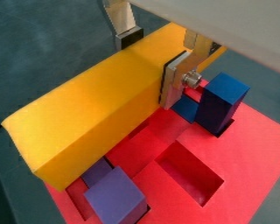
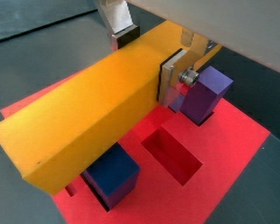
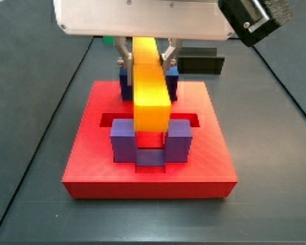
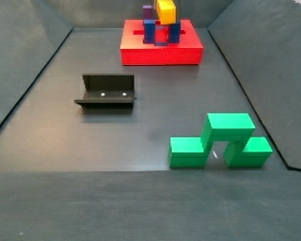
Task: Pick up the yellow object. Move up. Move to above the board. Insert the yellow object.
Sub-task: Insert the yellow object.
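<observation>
Dark grey tabletop is seen bounded by low dark walls in a side view. Going left to right in that view, the fixture is found at mid-left, well apart from everything else; the board is placed at the far end, near the middle; and a green block is set at the near right, well apart from the board.

On the board, purple-blue posts are arranged in pairs, one pair at the near side and one at the far side, with recessed slots cut into the red surface beside them. The bar is seen held lengthwise above the posts, about level. It is not touching the board.

The end effector is positioned over the middle of the board, under a white housing in a side view. It is clenched on the bar: in both wrist views a silver finger is pressed flat against one long face of the bar near its middle, and a second finger is seen behind the opposite face. A small black box is visible just beyond the board at the right.
</observation>
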Tool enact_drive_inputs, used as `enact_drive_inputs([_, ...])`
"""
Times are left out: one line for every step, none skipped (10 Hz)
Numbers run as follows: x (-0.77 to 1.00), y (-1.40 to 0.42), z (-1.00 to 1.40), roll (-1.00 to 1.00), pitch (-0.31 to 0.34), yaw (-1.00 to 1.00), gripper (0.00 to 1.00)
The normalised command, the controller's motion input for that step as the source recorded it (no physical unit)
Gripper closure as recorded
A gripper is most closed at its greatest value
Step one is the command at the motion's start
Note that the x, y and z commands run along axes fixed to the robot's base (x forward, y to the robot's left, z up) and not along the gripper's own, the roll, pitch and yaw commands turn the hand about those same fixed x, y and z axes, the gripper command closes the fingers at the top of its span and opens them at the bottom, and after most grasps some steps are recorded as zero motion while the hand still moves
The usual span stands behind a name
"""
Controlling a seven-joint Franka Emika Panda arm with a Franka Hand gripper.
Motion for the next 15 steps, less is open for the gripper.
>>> enact_drive_inputs([0.0,-0.14,-0.07,0.47,-0.08,0.13,1.0])
enact_drive_inputs([0.0,-0.17,-0.08,0.42,-0.067,0.11,1.0])
enact_drive_inputs([-0.01,0.0,0.0,0.03,0.0,0.0,1.0])
enact_drive_inputs([0.0,0.0,-0.03,0.0,0.0,0.0,1.0])
enact_drive_inputs([0.09,0.0,-0.21,0.05,-0.013,0.0,1.0])
enact_drive_inputs([0.1,-0.04,-0.29,0.1,-0.051,0.0,1.0])
enact_drive_inputs([0.09,-0.06,-0.26,0.11,-0.051,0.0,1.0])
enact_drive_inputs([0.08,-0.1,-0.25,0.11,-0.054,0.0,1.0])
enact_drive_inputs([0.08,-0.11,-0.24,0.1,-0.059,0.0,1.0])
enact_drive_inputs([0.11,-0.15,-0.22,0.1,-0.057,0.0,1.0])
enact_drive_inputs([0.15,-0.2,-0.25,0.1,-0.06,0.0,1.0])
enact_drive_inputs([0.15,-0.22,-0.24,0.12,-0.059,0.0,1.0])
enact_drive_inputs([0.18,-0.2,-0.22,0.11,-0.044,0.0,1.0])
enact_drive_inputs([0.21,0.0,-0.31,0.08,-0.02,-0.03,1.0])
enact_drive_inputs([0.23,0.05,-0.36,0.13,0.0,-0.05,1.0])
